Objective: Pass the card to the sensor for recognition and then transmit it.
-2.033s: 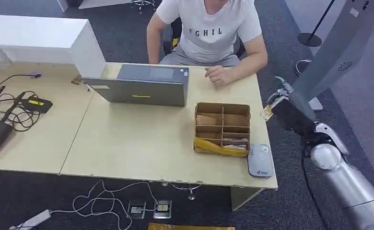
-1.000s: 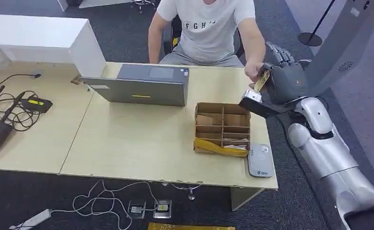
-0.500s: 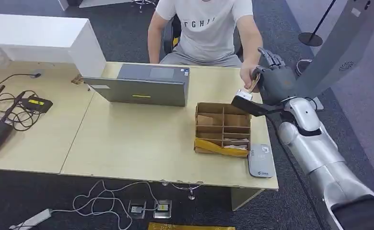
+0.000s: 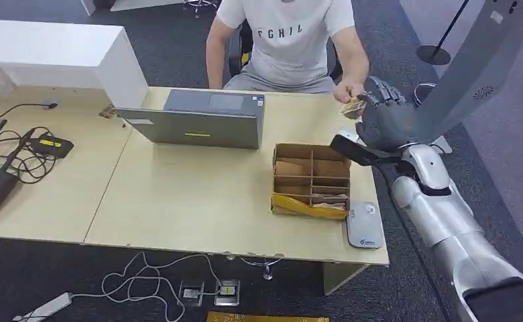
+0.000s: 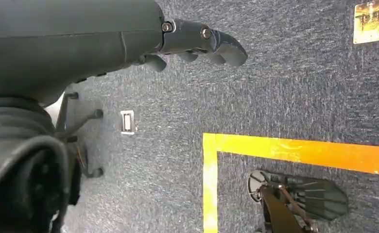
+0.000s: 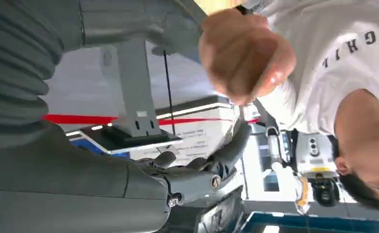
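Note:
My right hand (image 4: pixel 381 122) is raised over the table's far right corner, in front of the seated person. The small yellowish card (image 4: pixel 354 106) sits at the person's fingertips (image 4: pixel 348 93), right beside my hand's fingers. In the right wrist view the person's closed hand (image 6: pixel 246 53) is near my thumb (image 6: pixel 144 24), and my fingers (image 6: pixel 197 178) stand well apart from the thumb with nothing between them. The grey card sensor (image 4: pixel 364 225) lies flat at the table's near right edge. My left hand (image 5: pixel 197 41) hangs over the carpet, holding nothing.
A cardboard box with compartments (image 4: pixel 311 178) stands just left of the sensor. A grey laptop (image 4: pixel 198 121) sits mid-table before the person (image 4: pixel 289 40). Cables and black devices (image 4: pixel 11 161) lie at the left. A white box (image 4: pixel 51 54) stands at the far left.
My right arm swung in from beside the table toward the person with the card. Over the last half second the person's hand closed on the card and lifted it slightly away from my thumb.

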